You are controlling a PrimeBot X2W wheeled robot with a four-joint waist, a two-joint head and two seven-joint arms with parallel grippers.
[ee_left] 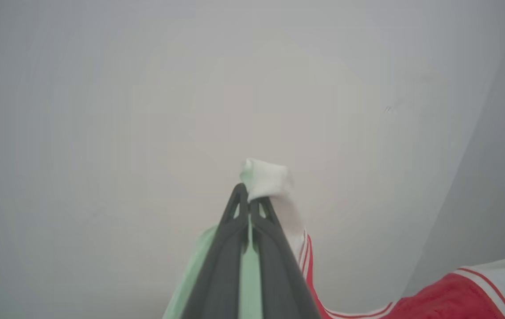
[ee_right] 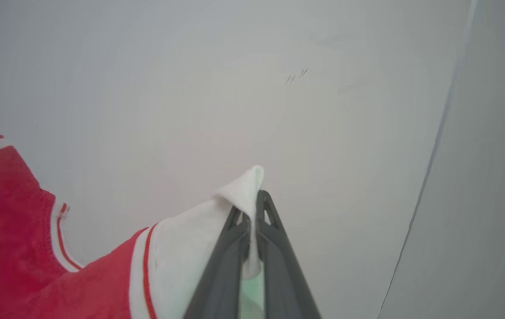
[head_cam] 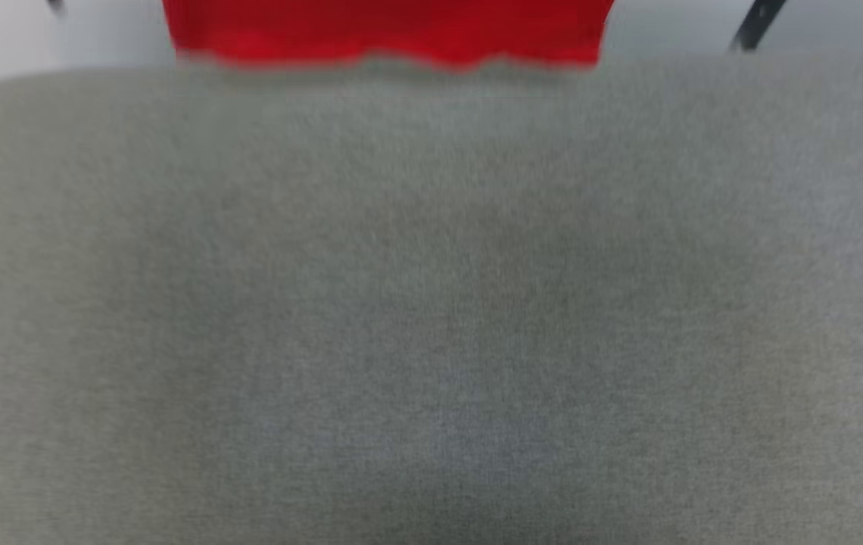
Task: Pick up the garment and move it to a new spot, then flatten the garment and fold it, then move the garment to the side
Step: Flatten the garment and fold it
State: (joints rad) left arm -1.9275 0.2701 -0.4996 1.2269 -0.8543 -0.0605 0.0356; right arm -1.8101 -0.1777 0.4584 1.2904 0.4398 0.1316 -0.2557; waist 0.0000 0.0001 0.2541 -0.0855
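Left tool point(ee_left: 248, 197), right tool point(ee_right: 252, 204) each clamped on a sleeve point(ee_right: 181, 248) of the red T-shirt point(head_cam: 386, 30); best lowered level and taut.

A grey woven surface point(head_cam: 431, 303) lies blurred; a dark strut point(head_cam: 757, 23) slants beyond.

You see the garment point(head_cam: 386, 34) bright red with white sleeves and red-and-white striped trim; the left gripper point(ee_left: 248, 195) and right gripper point(ee_right: 252, 206) are dark grey, the cloth surface point(head_cam: 431, 303) flecked grey.
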